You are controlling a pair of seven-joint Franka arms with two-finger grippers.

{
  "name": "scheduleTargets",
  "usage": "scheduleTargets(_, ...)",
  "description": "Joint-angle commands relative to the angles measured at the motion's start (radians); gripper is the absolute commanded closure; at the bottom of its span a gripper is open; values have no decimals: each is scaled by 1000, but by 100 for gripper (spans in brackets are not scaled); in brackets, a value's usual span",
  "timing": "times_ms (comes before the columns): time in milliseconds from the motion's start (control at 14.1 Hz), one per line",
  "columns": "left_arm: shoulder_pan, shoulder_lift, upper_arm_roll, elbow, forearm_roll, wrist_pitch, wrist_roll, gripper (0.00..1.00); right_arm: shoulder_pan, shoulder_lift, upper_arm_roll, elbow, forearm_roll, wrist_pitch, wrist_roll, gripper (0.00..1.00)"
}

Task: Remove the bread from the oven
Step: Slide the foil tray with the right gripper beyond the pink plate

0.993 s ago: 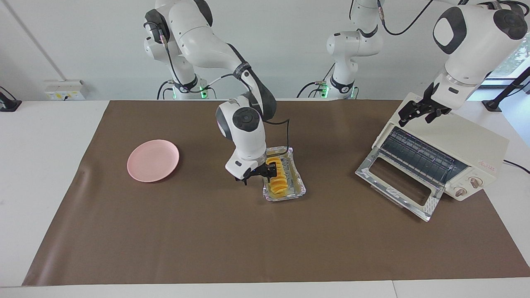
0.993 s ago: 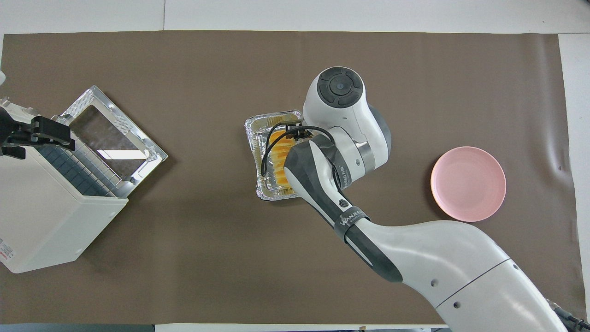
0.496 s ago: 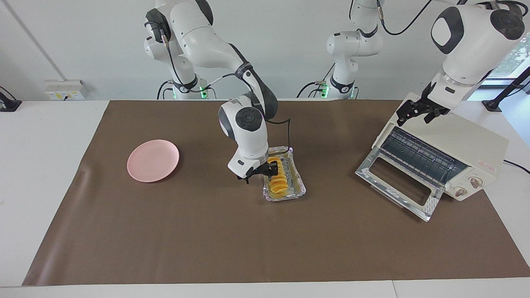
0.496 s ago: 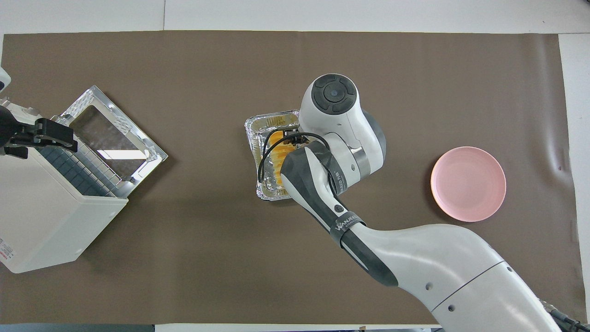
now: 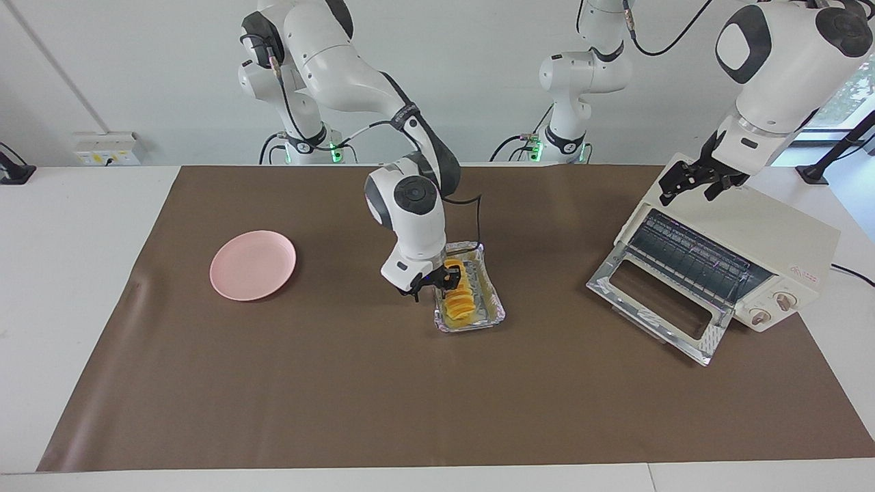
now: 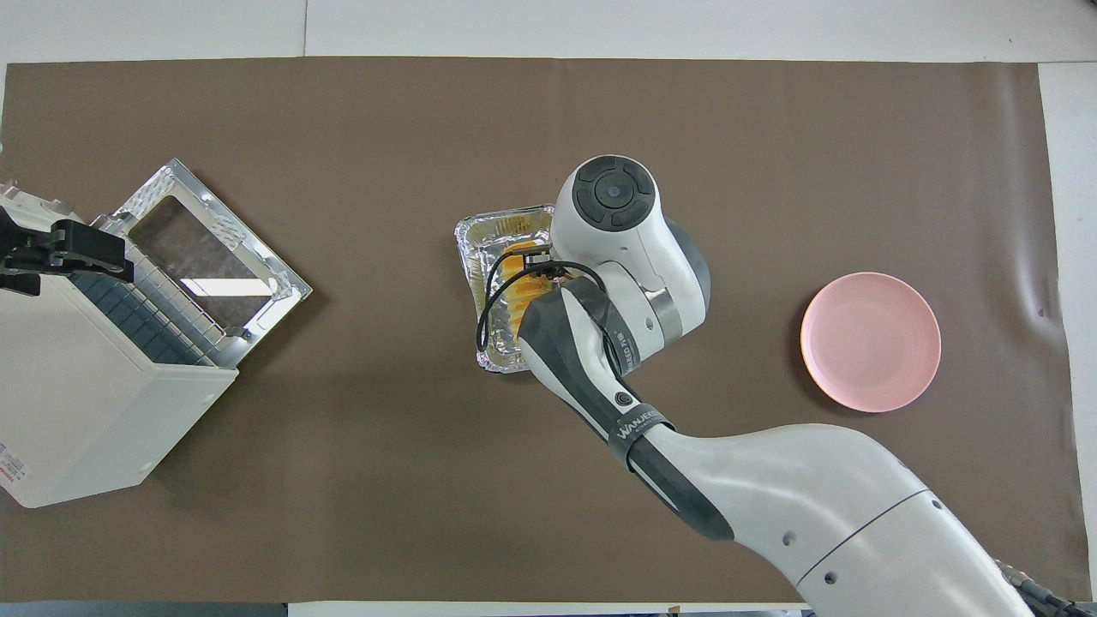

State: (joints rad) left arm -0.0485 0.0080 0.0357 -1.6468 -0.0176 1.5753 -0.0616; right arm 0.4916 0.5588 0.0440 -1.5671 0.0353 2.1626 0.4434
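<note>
The bread [image 5: 459,301], a ridged golden-orange loaf, lies in a crinkled foil tray [image 5: 491,313] at the middle of the mat, outside the oven [image 5: 765,232]. My right gripper [image 5: 432,283] hangs low over the loaf's robot-ward end, open, with one finger [image 5: 450,277] on the loaf and the other by the tray's edge. In the overhead view the right wrist covers part of the bread [image 6: 512,261]. The oven's glass door [image 5: 656,307] hangs down and the rack is bare. My left gripper [image 5: 697,183] waits open over the oven's top front edge.
A round pink plate [image 5: 253,265] sits on the brown mat toward the right arm's end of the table. The oven [image 6: 77,403] stands at the left arm's end, its open door [image 6: 206,248] jutting toward the tray [image 6: 480,236].
My right gripper has shifted slightly over the tray and its fingers have drawn closer together around the tray's edge. The left gripper has barely moved above the oven.
</note>
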Motion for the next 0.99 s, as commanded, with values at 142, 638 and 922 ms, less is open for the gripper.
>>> scheduleTargets(142,-5,-22,6,-21,16,-1,3,0,8,-42,-4,-50,-63,11,35,100)
scheduleTargets(638,-4,-22,6,-21,16,-1,2,0,-97,-100,-4,-44,-114,-29,-144,100)
scheduleTargets(922,-4,-22,6,-21,16,-1,2,0,-342,-169,-1,-47,-33,-141,-531,100)
